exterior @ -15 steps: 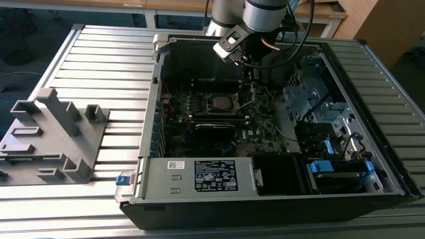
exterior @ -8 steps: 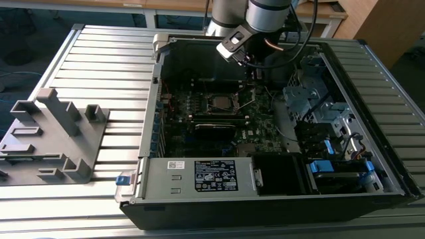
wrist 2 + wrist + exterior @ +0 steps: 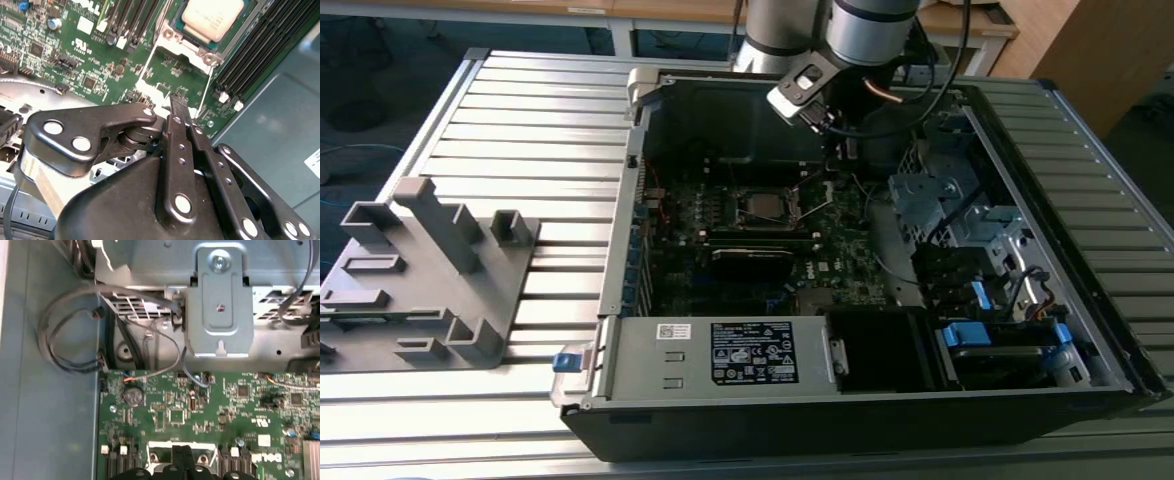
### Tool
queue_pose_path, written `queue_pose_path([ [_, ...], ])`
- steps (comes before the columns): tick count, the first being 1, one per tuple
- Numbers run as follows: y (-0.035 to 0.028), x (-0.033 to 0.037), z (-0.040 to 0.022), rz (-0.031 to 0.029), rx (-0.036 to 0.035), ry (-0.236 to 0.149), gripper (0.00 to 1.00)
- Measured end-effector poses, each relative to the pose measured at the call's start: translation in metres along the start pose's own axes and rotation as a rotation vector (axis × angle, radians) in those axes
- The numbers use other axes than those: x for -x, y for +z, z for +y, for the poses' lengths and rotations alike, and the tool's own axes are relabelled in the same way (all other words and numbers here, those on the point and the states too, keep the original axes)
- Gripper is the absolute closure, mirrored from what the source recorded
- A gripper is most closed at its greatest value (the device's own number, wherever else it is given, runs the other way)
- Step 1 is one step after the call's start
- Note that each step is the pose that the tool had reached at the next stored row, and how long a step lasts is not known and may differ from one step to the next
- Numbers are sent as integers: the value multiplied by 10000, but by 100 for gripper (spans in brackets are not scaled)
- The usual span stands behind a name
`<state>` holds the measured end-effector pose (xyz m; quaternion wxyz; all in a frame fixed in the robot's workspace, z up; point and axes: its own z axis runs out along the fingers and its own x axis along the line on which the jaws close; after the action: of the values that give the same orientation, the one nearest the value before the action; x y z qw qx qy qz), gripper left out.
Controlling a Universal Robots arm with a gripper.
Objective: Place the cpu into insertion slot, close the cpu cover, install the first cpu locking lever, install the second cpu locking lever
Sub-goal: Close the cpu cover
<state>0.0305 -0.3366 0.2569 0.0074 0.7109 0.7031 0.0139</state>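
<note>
In the middle of the motherboard [image 3: 90, 70], seated flat in the insertion slot [image 3: 766, 206]: the cpu [image 3: 212, 17], pale metal top up, a strip of green edge showing in the second wrist view. Lies square to the socket's silver rim, no tilt, so judged fully dropped in and ready for a frame to close over it. The cpu cover is not down on it; cannot make out either locking lever with any certainty.

Just beside the socket, over a white-outlined patch of board, the gripper [image 3: 178, 102], fingers [image 3: 175, 145] pressed together tip to tip and pinching nothing. Probably shut on purpose, to form one narrow blunt point better suited to nudging thin metal than to grasping. Apart from the chip, low over the board, no contact visible.

Farther out in the first wrist view: a coin battery [image 3: 134, 396] on the board, then a grey metal bracket [image 3: 218, 305] and a loop of cables [image 3: 65, 340] past the board's edge.

Around all of it, the computer case [image 3: 624, 240], laid on its side with the open face up, most likely to let the arm [image 3: 867, 30] come at the board from above. Under the case, a slatted table [image 3: 520, 120]. Toward the exterior view's left, well apart, a grey fixture [image 3: 427, 270].
</note>
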Motion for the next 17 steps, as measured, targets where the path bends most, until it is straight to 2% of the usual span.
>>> queue_pose_path([
  [11,9,-2,176,0,-3,-1,89],
  [17,17,-3,224,1,-2,0,89],
])
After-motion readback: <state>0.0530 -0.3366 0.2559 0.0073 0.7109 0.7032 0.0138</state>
